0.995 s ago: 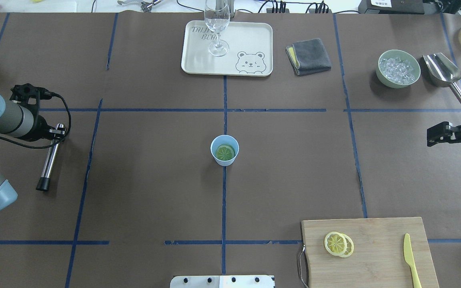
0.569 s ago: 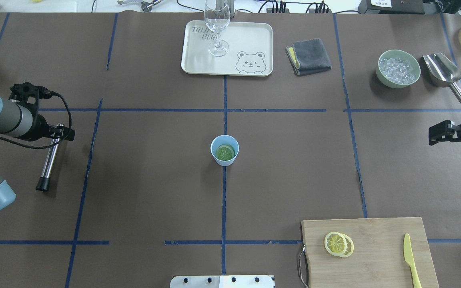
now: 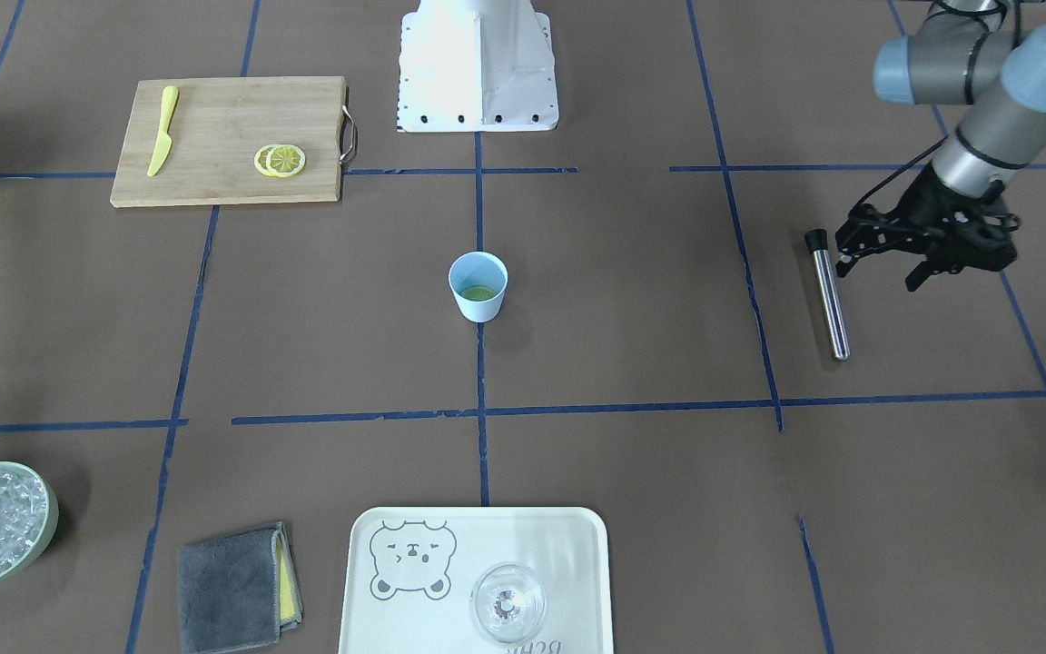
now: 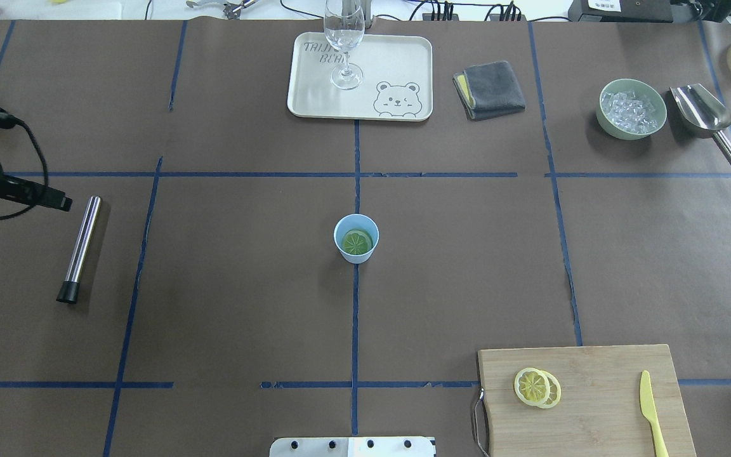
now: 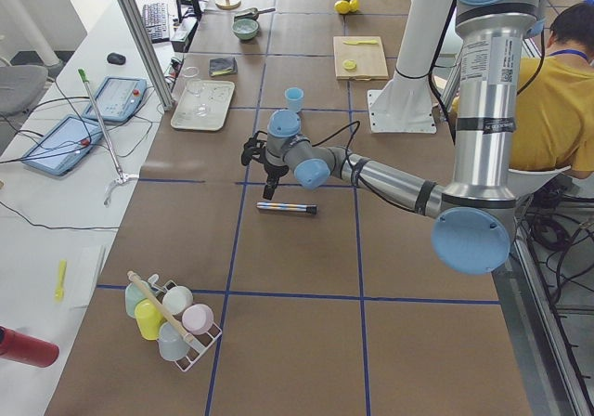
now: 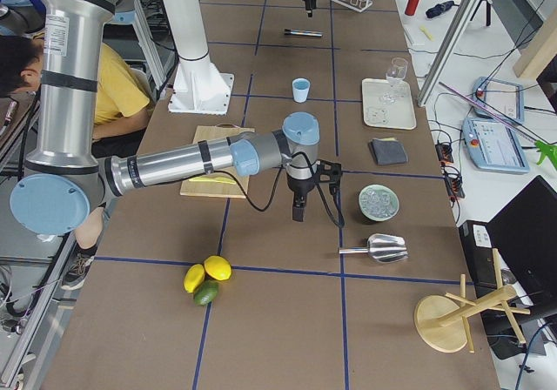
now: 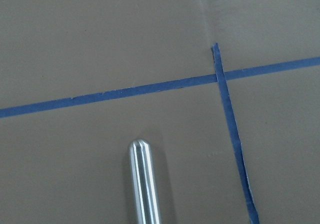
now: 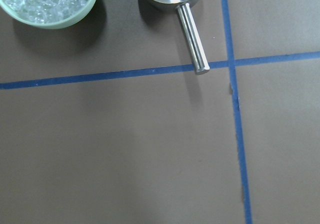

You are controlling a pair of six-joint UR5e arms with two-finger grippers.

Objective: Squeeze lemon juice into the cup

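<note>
The light-blue cup (image 4: 356,238) stands upright at the table's middle, and it also shows in the front view (image 3: 478,286). One lemon slice (image 4: 357,242) lies flat inside it. Two more lemon slices (image 4: 535,386) overlap on the wooden cutting board (image 4: 594,368). My left gripper (image 3: 877,271) hovers open and empty beside a steel rod (image 4: 80,247) far left of the cup. It shows at the overhead view's left edge (image 4: 54,202). My right gripper (image 6: 298,211) shows only in the exterior right view, near the ice bowl, and at the left view's top edge; I cannot tell its state.
A cream tray (image 4: 403,63) holds a clear glass (image 4: 344,38) at the back. A grey cloth (image 4: 489,89), a green bowl of ice (image 4: 631,108) and a metal scoop (image 4: 702,114) lie back right. A yellow knife (image 4: 651,412) rests on the board.
My left arm has risen, away from the steel rod, which stays on the table. My right gripper has moved out of the overhead view's right edge.
</note>
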